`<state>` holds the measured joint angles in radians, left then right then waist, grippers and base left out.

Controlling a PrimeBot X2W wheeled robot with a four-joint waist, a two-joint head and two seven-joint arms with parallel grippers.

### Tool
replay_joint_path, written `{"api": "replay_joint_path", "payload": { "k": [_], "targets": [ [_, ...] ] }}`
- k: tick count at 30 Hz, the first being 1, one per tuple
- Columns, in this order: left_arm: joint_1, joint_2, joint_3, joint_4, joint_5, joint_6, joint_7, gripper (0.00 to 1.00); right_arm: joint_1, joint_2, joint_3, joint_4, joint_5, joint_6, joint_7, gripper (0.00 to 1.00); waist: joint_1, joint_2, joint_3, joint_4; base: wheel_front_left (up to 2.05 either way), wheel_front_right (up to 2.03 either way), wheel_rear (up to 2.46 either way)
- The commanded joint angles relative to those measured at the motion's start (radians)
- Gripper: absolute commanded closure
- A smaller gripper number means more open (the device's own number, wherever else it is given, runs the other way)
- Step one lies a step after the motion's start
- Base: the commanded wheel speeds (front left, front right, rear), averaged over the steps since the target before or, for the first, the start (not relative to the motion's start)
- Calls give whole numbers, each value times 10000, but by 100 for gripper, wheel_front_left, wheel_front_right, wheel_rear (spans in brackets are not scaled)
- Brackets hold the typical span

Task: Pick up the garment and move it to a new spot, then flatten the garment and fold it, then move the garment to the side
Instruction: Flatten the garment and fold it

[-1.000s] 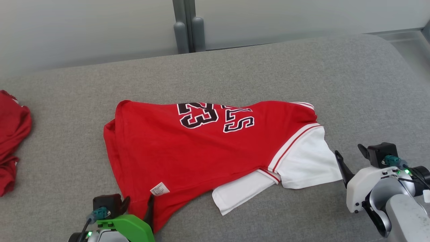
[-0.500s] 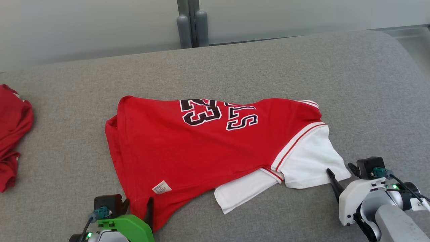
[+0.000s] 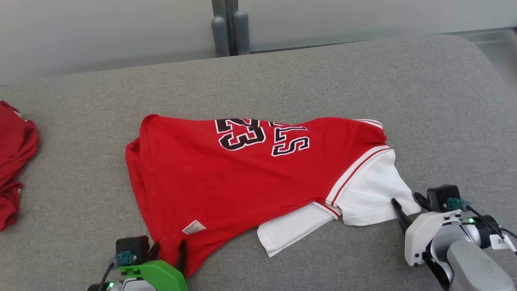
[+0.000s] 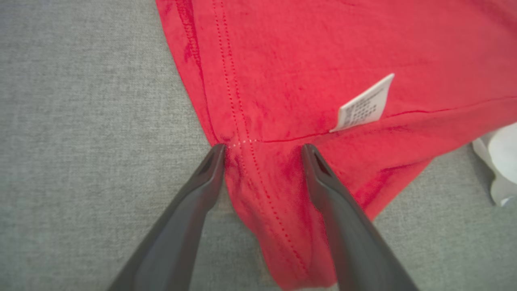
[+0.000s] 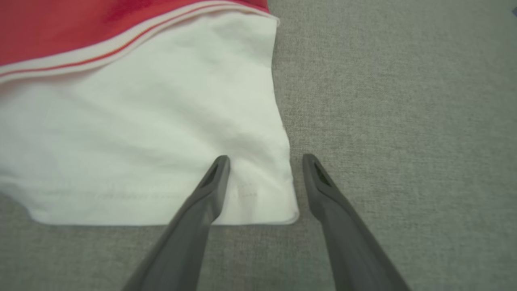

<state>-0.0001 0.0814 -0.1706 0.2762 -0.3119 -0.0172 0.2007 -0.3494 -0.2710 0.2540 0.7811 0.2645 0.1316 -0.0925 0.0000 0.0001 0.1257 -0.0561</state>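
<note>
At the far left edge of the head view, a crumpled red cloth (image 3: 14,161) lies on the grey tabletop (image 3: 404,89), well apart from everything else. At the lower left, the left gripper (image 3: 169,250) sits at the near bottom corner of the jersey (image 3: 242,178). In the left wrist view that gripper (image 4: 263,151) is spread wide, grasping nothing. Its two fingers stand astride the stitched red hem, one tip at the cloth's edge and the other on the fabric. A white label (image 4: 365,106) lies up and to the right of them.

The jersey lies spread over the middle of the frame, red with a black "23" and letters near its upper edge. At its lower right are white-and-red trim and two white sleeves (image 3: 371,194). Two grey posts (image 3: 226,30) stand at the top centre, behind the tabletop.

At the lower right, the right gripper (image 3: 406,201) meets the outer sleeve's corner. In the right wrist view it (image 5: 265,159) is also released and wide. One finger lies over the sleeve (image 5: 141,133) and the other over bare tabletop just beside its edge.
</note>
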Motion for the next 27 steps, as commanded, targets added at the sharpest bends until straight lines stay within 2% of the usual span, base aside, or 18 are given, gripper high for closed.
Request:
{"api": "replay_joint_path", "payload": {
  "k": [1,2,3,4,6,12,15,17,19,21,22,23,24,27],
  "targets": [
    [-113,12,-48,59,-30,-24,-64,13,-57,14,92,206,106,-18,-37,21,0,-1,-3,0,0,0,0],
    [-122,13,-58,69,-29,-25,-86,17,-84,22,129,267,113,-18,-89,25,0,-1,-10,-1,0,0,0],
    [-130,15,-73,78,-34,-25,-95,36,-116,23,166,320,149,-18,-110,40,0,-1,-14,-3,0,0,0],
    [-147,20,-91,74,-35,-35,-120,51,-147,13,202,366,172,-18,-140,51,0,-1,-13,-4,0,0,0],
    [-169,31,-113,81,-45,-43,-169,57,-191,2,276,466,231,-18,-197,58,0,-1,-17,-3,0,0,0],
    [-207,78,-148,92,-59,-5,-270,55,-328,-34,420,737,370,-18,-364,64,0,-1,-36,1,0,0,0],
    [-203,89,-179,79,-54,8,-332,55,-379,-38,475,859,418,-18,-456,70,0,-1,-60,2,0,0,0],
    [-207,98,-194,48,-60,26,-359,55,-405,-34,503,918,462,-18,-536,78,0,-1,-80,0,0,0,0],
    [-197,107,-208,0,-67,49,-384,53,-428,-29,539,981,508,-18,-580,81,0,-1,-107,-2,0,0,0],
    [-191,108,-221,-39,-80,56,-389,53,-466,-30,572,1036,540,-18,-636,90,0,-1,-112,3,0,0,0],
    [-188,114,-232,-61,-87,64,-388,53,-486,-33,591,1060,565,-18,-650,95,0,-1,-112,8,0,0,0],
    [-188,114,-232,-61,-87,64,-388,53,-486,-33,591,1060,565,-18,-650,95,0,-1,-112,8,0,0,0],
    [-181,118,-239,-75,-103,67,-388,54,-500,-35,610,1091,605,-18,-677,100,0,-1,-114,11,0,0,0],
    [-150,128,-270,-65,-138,64,-360,61,-542,-26,687,1158,680,-18,-707,100,0,-1,-110,11,0,0,0]
  ]
}}
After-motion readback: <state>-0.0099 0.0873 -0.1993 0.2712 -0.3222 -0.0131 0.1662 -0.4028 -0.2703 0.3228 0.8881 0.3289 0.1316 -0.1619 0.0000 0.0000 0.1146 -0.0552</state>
